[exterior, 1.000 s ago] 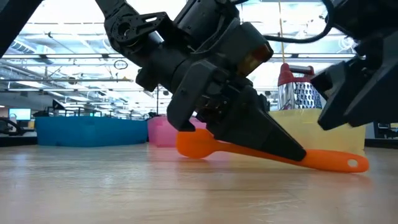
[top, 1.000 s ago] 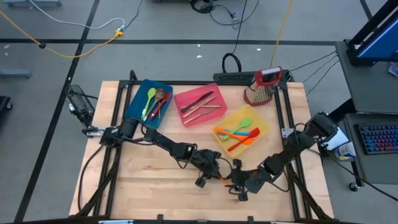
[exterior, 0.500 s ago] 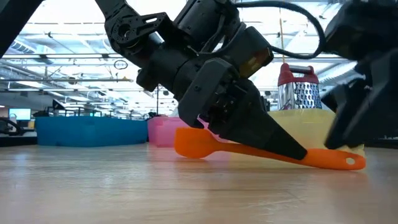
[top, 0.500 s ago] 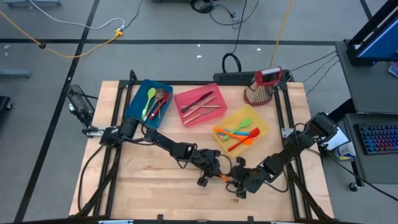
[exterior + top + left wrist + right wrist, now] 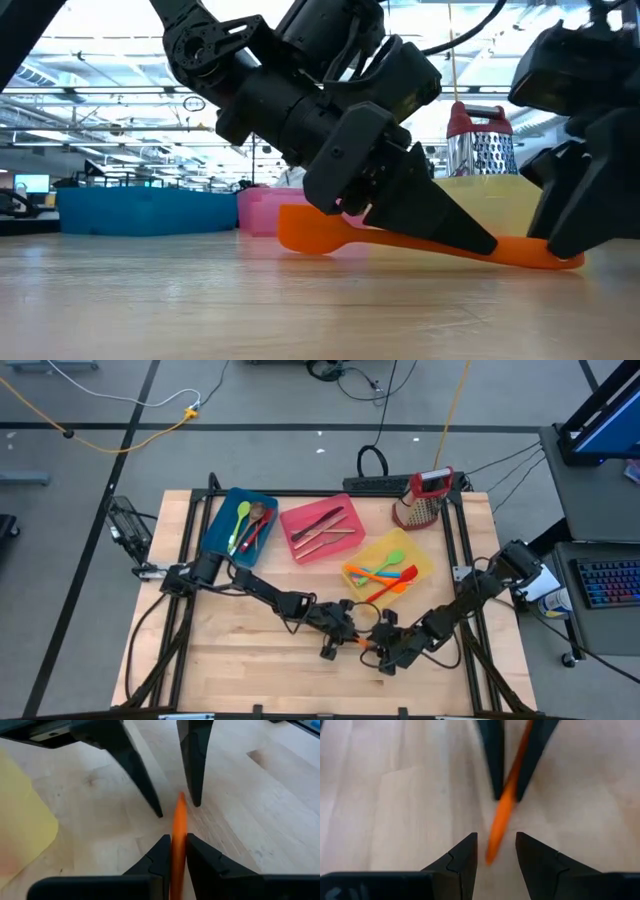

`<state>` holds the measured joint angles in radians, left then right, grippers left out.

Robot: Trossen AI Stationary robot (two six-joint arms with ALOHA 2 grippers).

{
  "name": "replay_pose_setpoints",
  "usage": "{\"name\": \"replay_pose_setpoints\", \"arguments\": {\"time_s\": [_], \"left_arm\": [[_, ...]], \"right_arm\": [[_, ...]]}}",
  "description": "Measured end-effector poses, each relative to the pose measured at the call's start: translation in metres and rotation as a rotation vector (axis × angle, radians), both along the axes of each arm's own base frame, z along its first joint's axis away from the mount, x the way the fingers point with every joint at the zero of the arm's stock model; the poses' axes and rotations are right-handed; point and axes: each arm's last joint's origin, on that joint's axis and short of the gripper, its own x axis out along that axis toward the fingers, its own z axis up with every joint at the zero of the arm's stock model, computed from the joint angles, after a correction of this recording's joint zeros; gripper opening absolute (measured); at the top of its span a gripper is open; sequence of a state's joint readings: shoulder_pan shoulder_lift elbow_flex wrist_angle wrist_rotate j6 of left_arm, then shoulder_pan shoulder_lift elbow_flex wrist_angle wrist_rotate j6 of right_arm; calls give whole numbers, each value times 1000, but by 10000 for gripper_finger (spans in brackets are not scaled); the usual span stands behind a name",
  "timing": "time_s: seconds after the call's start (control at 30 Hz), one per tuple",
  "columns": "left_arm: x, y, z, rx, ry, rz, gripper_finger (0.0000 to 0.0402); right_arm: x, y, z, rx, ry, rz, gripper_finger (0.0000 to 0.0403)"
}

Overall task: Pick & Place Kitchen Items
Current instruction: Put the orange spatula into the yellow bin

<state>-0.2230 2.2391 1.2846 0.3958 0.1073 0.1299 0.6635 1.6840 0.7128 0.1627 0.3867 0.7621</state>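
An orange silicone spoon (image 5: pixel 400 240) hangs low over the table's near middle. Its head (image 5: pixel 300 230) points toward the table's left and its handle slopes down to the right. My left gripper (image 5: pixel 179 851) is shut on the handle. My right gripper (image 5: pixel 494 851) faces it from the right, open. Its two fingers stand on either side of the handle's free end (image 5: pixel 492 852) with a gap on each side. In the high view the two grippers meet at the spoon (image 5: pixel 362 644). My left gripper pinches the spoon's handle (image 5: pixel 178 840) between its two fingers (image 5: pixel 440 225), about midway along it. The fingers come slanting down from the table's left and lie nearly along the handle. The spoon is tilted, head up. I cannot tell whether its free end (image 5: pixel 555 258) touches the table.
Three bins stand at the back: blue (image 5: pixel 238 520), pink (image 5: pixel 322 528) and yellow (image 5: pixel 420 560), each holding utensils. A red-topped box grater (image 5: pixel 422 500) stands at the far right. Bare wood lies along the near left of the table (image 5: pixel 230 660).
My right gripper has rolled about its own line and sunk a little toward the spoon's handle end, so its fingers now stand around that end. My left gripper has kept its place and its hold, tipping slightly, and the spoon's head stays raised.
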Motion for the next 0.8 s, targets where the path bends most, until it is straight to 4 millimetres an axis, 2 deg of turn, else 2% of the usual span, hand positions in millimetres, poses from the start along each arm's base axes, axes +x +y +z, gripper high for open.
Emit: {"name": "replay_pose_setpoints", "arguments": {"time_s": [0.23, 0.67, 0.8], "left_arm": [[1, 0, 1, 7, -19, 27, 56], [1, 1, 2, 2, -20, 69, 55], [1, 1, 2, -8, -17, 71, 55]], "right_arm": [[2, -8, -2, -11, 33, -38, 118], [5, -15, -3, -36, 56, -26, 17], [5, -15, -3, -57, 55, -2, 15]]}}
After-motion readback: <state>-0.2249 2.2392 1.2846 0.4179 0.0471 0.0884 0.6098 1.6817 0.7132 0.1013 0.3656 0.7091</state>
